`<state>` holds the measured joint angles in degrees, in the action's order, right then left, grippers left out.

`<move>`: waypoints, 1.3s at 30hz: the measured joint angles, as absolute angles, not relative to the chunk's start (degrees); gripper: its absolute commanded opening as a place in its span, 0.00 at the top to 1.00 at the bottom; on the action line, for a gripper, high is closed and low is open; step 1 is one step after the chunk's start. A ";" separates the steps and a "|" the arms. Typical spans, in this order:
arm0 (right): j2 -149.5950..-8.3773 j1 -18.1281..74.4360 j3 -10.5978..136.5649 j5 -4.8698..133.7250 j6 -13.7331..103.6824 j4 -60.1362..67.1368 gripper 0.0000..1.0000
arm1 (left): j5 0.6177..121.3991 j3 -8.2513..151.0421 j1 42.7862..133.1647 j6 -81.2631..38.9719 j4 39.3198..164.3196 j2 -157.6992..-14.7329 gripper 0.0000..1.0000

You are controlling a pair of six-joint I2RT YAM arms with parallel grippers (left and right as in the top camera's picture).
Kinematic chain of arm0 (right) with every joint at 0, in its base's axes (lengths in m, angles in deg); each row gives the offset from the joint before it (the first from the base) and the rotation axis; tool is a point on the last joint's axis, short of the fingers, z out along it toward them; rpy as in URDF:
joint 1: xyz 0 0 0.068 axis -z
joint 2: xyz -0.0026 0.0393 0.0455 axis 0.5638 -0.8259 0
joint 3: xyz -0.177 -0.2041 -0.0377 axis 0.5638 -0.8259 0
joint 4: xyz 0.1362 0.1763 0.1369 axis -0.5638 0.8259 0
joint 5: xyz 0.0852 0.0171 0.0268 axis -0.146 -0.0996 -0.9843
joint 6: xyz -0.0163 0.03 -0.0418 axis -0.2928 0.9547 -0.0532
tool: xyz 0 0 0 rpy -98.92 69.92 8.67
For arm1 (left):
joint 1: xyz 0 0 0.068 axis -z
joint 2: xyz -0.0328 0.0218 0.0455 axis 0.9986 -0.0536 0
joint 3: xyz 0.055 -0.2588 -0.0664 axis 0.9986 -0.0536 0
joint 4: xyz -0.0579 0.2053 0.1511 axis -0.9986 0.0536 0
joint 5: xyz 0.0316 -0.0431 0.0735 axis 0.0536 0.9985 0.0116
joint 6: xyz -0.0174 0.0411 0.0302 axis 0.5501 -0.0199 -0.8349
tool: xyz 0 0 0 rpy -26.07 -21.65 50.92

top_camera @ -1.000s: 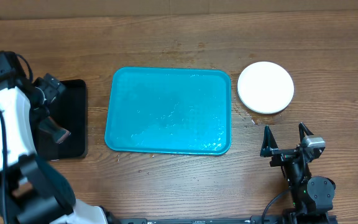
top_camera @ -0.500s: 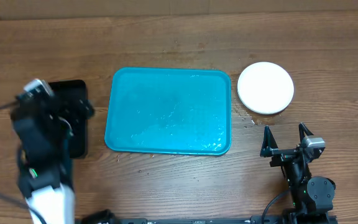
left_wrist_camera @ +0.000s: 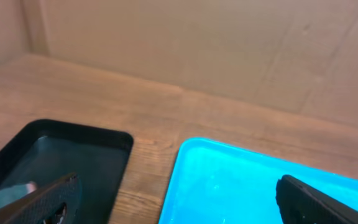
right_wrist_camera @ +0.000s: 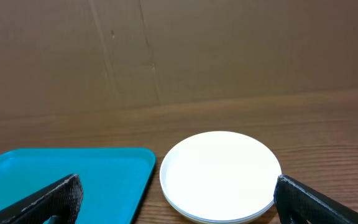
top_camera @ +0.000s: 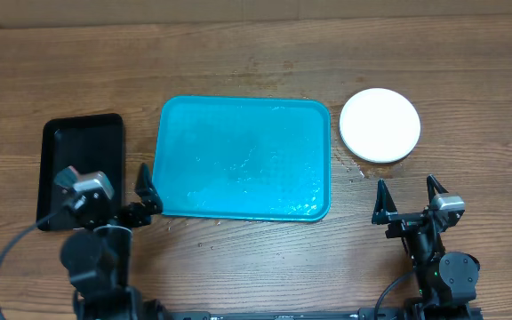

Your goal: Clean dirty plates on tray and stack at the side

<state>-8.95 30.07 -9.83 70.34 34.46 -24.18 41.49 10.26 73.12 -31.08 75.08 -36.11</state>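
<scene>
Our left hand [left_wrist_camera: 178,183] and right hand [top_camera: 407,191] hung released and empty, because the plates [top_camera: 380,125] sat stacked on the worktop [top_camera: 256,62] just right of the bare tray [top_camera: 241,158]; we judged the work done.

Layout rn: big turquoise rectangular plastic tray [top_camera: 243,158] sits mid brown wooden counter [top_camera: 265,258], long side running L-R. Smaller black rectangular plastic tray [top_camera: 83,147] is just beside it on the L, narrow gap btw them, not touching. Round white plastic plate [top_camera: 380,124] lies on the counter just R of the big tray's back-R corner, w/ another rim under it afaict from the right wrist cam. Left hand [top_camera: 105,188] is at the front, across the gap btw the two trays: one finger on the black tray's side, the other by the big tray's front-L corner. Right hand [top_camera: 407,200] is front-R, straight in front of the plate, apart from it. Brown cardboard wall [right_wrist_camera: 179,50] runs behind everything.
</scene>
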 measured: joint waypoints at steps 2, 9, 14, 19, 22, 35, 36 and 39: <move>-8.95 30.07 -9.83 70.34 34.44 -24.14 0.00 | 41.29 6.74 74.52 -31.25 70.88 -33.95 0.00; -8.95 30.07 -9.83 70.32 34.44 -24.18 0.00 | 36.77 -5.50 80.66 -31.91 55.56 -27.50 0.00; -8.95 30.04 -9.83 70.34 34.46 -24.16 0.00 | 33.25 -7.75 83.66 -31.91 57.46 -23.96 0.00; -8.95 30.04 -9.83 70.34 34.44 -24.18 0.00 | 31.37 -7.95 85.10 -31.93 64.48 -20.70 0.00; -8.95 30.07 -9.83 70.36 34.44 -24.18 0.00 | 30.87 -8.01 85.08 -31.91 70.92 -17.49 0.00; -8.95 30.07 -9.83 70.34 34.44 -24.16 0.00 | 29.95 -8.01 85.08 -34.01 71.93 -15.52 0.00; -8.95 30.07 -9.83 70.34 34.46 -24.16 0.00 | 29.99 -8.01 85.08 -35.12 71.95 -15.52 0.00; -8.95 30.07 -9.83 70.34 34.42 -24.14 0.00 | 30.12 -8.01 85.08 -36.94 71.95 -15.52 0.00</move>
